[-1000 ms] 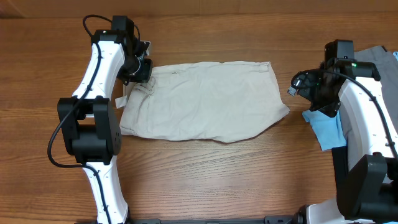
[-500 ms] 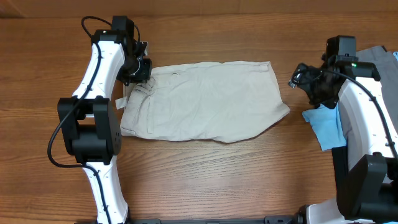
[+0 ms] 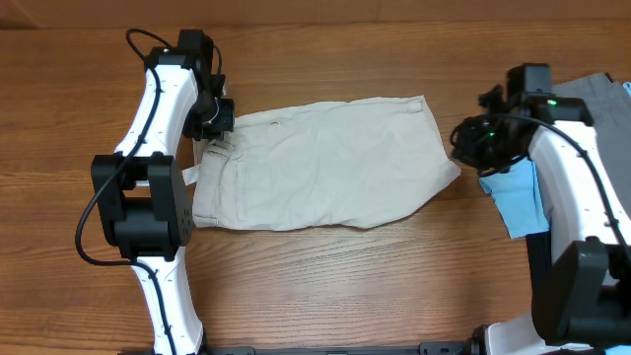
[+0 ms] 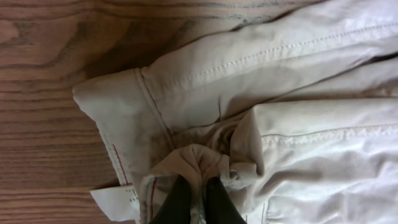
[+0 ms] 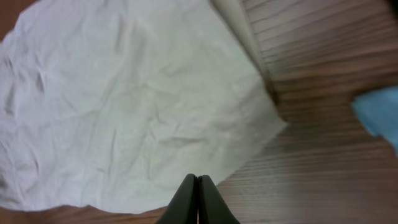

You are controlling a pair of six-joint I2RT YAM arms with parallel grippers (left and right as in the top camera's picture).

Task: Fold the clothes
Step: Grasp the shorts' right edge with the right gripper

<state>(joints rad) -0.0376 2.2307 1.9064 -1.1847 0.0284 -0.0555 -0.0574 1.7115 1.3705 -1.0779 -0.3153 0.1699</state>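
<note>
waistband (image 4: 186,163) of beige shorts (image 3: 325,168) pinched in left gripper (image 4: 196,185); right gripper (image 5: 198,182) closed, empty.

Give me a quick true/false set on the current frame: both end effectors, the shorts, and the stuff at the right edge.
1. The left end effector is shut on a bunch of fabric at the waistband end of the beige shorts. True.
2. The right end effector is gripping the shorts' hem. False: its fingers are closed together with nothing between them, over the hem end.
3. A light-blue cloth lies on top of the shorts. False: it lies on the table to the right of the shorts, apart from them, beside the right arm.
4. A grey garment shows at the far right edge of the overhead view. True.
</note>
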